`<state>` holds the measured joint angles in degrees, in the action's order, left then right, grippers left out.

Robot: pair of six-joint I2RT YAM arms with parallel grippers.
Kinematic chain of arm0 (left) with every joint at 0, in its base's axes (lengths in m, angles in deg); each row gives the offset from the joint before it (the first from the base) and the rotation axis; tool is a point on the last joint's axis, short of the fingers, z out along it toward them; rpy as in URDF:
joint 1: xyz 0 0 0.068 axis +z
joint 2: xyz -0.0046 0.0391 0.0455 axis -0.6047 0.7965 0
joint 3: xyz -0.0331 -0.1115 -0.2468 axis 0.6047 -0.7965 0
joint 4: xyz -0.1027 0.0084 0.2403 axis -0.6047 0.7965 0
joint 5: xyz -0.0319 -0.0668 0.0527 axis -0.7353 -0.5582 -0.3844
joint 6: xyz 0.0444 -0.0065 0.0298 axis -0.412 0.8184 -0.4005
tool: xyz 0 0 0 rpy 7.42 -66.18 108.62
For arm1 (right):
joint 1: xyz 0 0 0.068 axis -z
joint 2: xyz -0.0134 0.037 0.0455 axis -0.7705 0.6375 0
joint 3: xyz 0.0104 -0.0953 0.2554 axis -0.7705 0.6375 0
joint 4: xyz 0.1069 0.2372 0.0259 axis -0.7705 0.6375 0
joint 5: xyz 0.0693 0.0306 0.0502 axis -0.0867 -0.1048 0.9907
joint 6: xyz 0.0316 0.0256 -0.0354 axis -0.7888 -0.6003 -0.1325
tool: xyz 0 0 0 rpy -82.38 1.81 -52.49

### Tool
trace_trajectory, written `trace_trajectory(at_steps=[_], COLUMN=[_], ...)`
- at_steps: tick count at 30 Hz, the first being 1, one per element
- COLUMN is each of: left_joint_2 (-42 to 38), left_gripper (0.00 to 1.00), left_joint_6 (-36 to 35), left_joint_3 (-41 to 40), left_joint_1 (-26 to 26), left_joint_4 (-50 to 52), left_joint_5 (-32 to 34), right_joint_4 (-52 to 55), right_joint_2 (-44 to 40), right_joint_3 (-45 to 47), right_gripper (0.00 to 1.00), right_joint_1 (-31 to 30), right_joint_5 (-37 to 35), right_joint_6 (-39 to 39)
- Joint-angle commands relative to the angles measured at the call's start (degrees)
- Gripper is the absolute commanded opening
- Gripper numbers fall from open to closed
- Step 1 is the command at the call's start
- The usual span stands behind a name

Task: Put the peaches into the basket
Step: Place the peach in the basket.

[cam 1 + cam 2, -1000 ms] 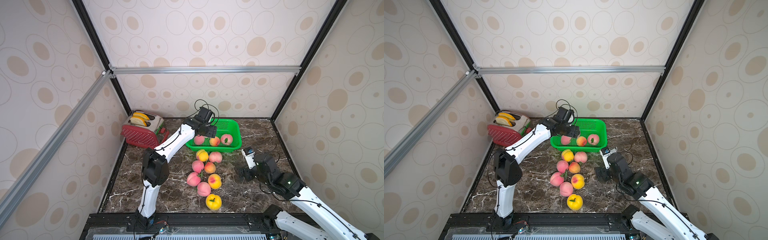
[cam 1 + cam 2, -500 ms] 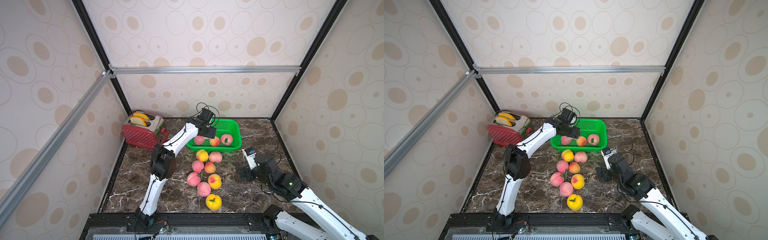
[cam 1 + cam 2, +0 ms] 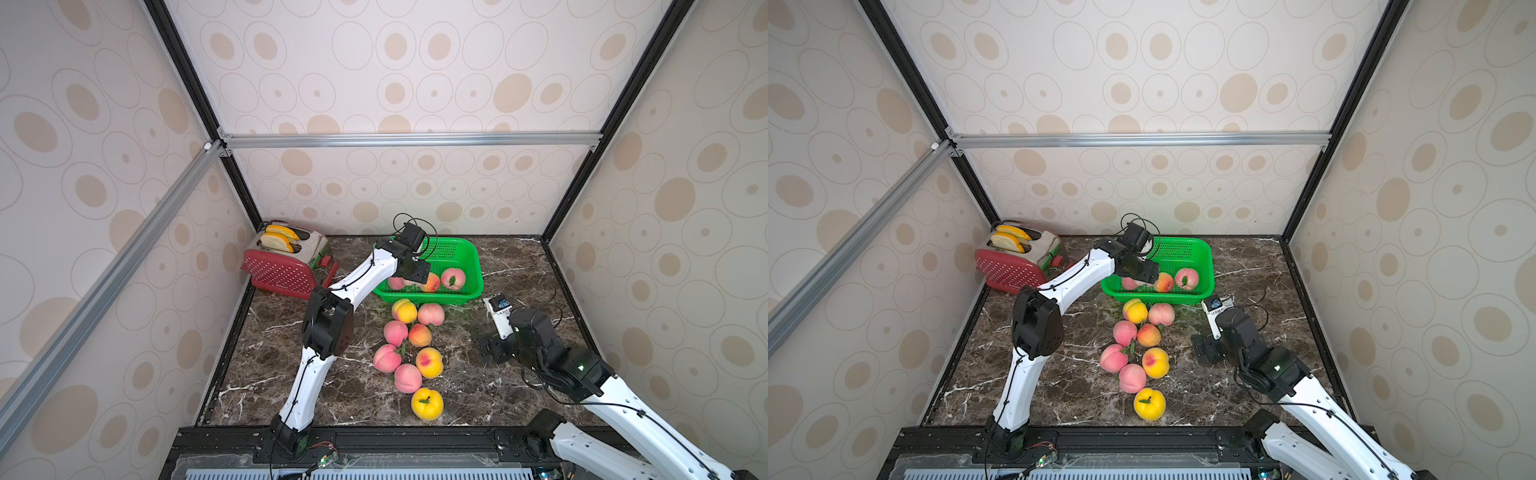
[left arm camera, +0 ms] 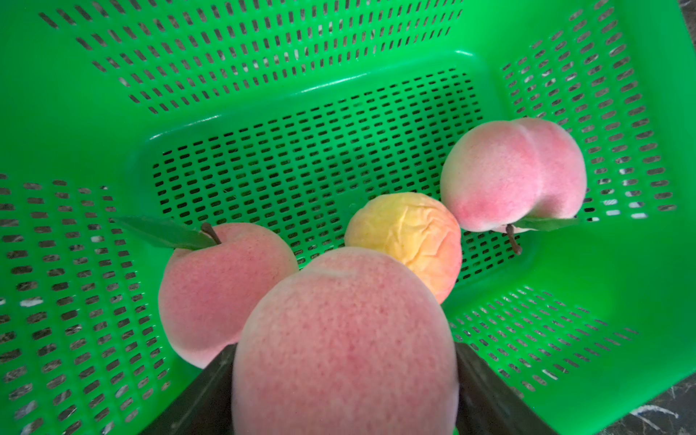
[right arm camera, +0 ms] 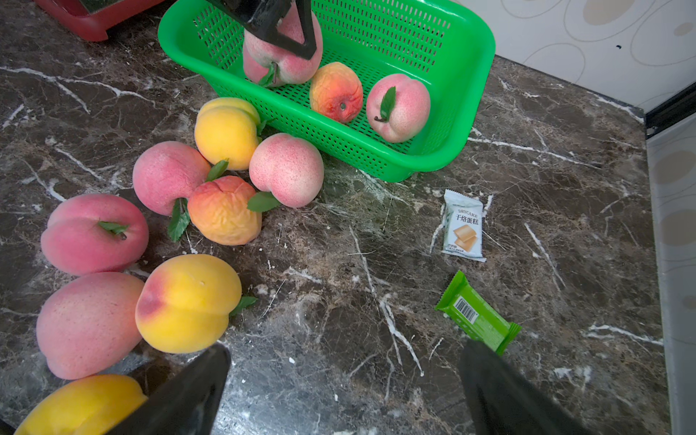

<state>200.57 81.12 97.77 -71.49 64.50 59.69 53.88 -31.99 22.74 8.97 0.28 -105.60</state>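
The green basket (image 3: 473, 266) (image 3: 1208, 266) stands at the back of the marble table. My left gripper (image 3: 415, 272) (image 4: 344, 357) hangs over its left end, shut on a pink peach (image 4: 344, 339) (image 5: 286, 64). Below it lie three peaches: a pink one with a leaf (image 4: 222, 286), a wrinkled orange one (image 4: 406, 237) and a pink one (image 4: 512, 173). Several more peaches (image 3: 407, 353) (image 5: 222, 211) are clustered on the table in front of the basket. My right gripper (image 3: 490, 351) (image 5: 342, 388) is open and empty, well above bare table right of that cluster.
A red-and-silver toaster (image 3: 286, 262) with bread slices stands at the back left. A white snack packet (image 5: 463, 226) and a green one (image 5: 478, 320) lie ahead of my right gripper. Patterned walls and black frame posts close in the table.
The left arm's elbow has swung to the right while its gripper stays over the basket with the peach. The right arm has barely moved.
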Motion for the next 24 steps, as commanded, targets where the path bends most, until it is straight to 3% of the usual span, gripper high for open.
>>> trace_trajectory(at_steps=[1,10,16,24], left_joint_2=[1.83,3.01,2.08,0.47], left_gripper=[0.61,0.64,0.77,0.86], left_joint_6=[-1.27,-1.14,-1.40,-1.31], left_joint_3=[1.80,1.66,1.38,2.95], left_joint_1=[-0.01,0.01,0.00,0.01], left_joint_4=[1.05,0.97,0.98,1.87], left_joint_5=[-0.18,-0.27,-0.23,-0.86], right_joint_4=[-0.16,0.23,-0.34,0.81], right_joint_2=[-0.53,-0.52,0.16,-0.38], right_joint_3=[0.87,0.39,0.11,-0.67], right_gripper=[1.00,1.00,1.00,1.00], right_joint_1=[-0.04,-0.01,0.15,0.37], right_joint_5=[-0.02,-0.44,-0.21,-0.48], right_joint_6=[-0.43,0.05,0.63,0.71])
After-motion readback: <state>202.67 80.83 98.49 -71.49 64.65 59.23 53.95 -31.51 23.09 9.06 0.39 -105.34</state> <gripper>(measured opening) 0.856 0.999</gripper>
